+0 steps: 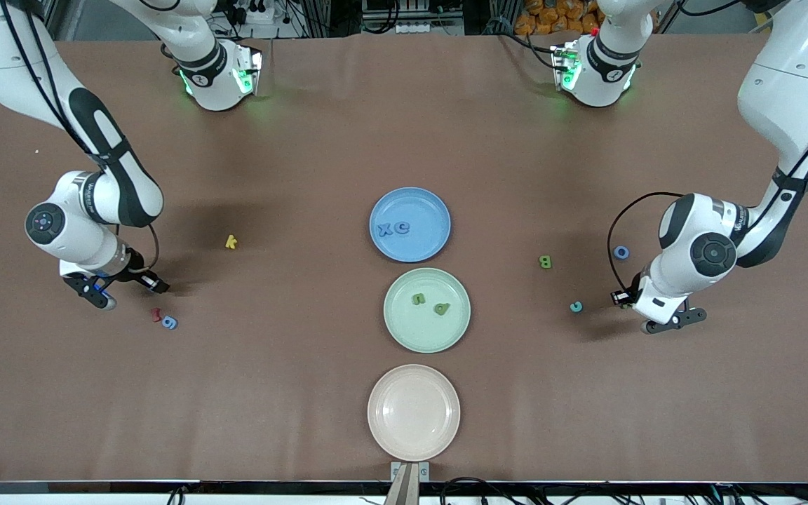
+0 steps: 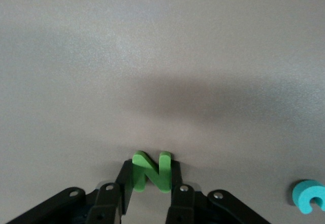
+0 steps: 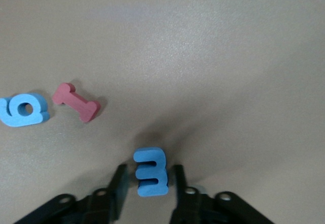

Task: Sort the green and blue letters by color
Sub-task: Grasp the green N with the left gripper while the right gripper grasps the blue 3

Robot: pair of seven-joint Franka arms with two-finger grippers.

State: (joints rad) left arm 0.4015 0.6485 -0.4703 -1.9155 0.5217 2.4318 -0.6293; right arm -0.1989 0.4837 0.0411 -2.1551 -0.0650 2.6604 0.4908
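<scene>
In the left wrist view my left gripper (image 2: 151, 179) is shut on a green letter N (image 2: 151, 171), low over the table toward the left arm's end (image 1: 620, 299). My right gripper (image 3: 150, 181) stands open around a blue letter, with a gap on each side, at the right arm's end (image 1: 157, 284). The blue plate (image 1: 418, 200) holds a blue X (image 1: 385, 229) and a blue C (image 1: 402, 226). Two green letters (image 1: 419, 299) lie in the green plate (image 1: 426, 338). A green B (image 1: 546, 262) and a blue ring letter (image 1: 621, 252) lie near the left gripper.
A dark red piece (image 1: 156, 315) and a blue piece (image 1: 170, 322) lie just nearer the camera than the right gripper. A yellow k (image 1: 231, 242) and a teal c (image 1: 576, 306) lie on the table. A white plate (image 1: 413, 435) sits nearest the camera.
</scene>
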